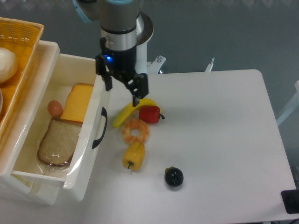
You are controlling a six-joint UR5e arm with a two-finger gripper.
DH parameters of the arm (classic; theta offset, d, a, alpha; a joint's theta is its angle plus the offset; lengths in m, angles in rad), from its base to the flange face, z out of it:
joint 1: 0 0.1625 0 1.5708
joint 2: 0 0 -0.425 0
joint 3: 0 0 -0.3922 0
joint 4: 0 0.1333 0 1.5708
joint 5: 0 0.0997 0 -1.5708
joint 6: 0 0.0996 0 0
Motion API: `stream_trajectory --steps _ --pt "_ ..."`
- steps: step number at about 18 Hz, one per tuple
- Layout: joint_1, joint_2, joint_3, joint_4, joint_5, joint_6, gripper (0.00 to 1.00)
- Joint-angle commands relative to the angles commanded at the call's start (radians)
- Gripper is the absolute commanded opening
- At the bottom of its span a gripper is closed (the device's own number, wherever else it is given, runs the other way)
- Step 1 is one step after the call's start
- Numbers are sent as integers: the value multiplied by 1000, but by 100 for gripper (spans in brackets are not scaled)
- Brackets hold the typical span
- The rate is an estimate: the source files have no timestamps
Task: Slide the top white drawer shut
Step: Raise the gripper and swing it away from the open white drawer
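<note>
The pincer (122,91) hangs from the arm above the rear-left part of the counter (224,140), its two black fingers (136,98) spread apart with nothing between them; one finger sits close to the front panel of the top white drawer (88,135), the other points down just over the upper end of a banana (131,112). A small blue light glows on the pincer body. The top white drawer stands pulled out at the left, its black curved handle (99,128) facing the counter. Inside it lie a slice of brown bread (57,142), an orange-yellow slab of cheese (78,102) and a small brownish egg (55,108). An orange woven basket (21,51) rests above the drawer at the far left, with a pale round thing partly showing in it. On the counter just beside the drawer front sit the banana, a red pepper (150,114) touching it, an orange ring-shaped shrimp (136,131) below them, a yellow pepper (133,156) touching the shrimp, and a dark round fruit (174,177) somewhat apart, nearer the front.
</note>
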Motion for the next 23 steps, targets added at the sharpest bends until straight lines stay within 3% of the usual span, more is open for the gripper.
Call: stream_trajectory --steps 7,12,16,23 --pt "92 -14 2 3 -24 -9 100" --pt "138 -84 2 12 -23 -38 100" --pt "164 -126 9 38 -28 -170 100" --pt "164 -193 6 60 -20 -205 100"
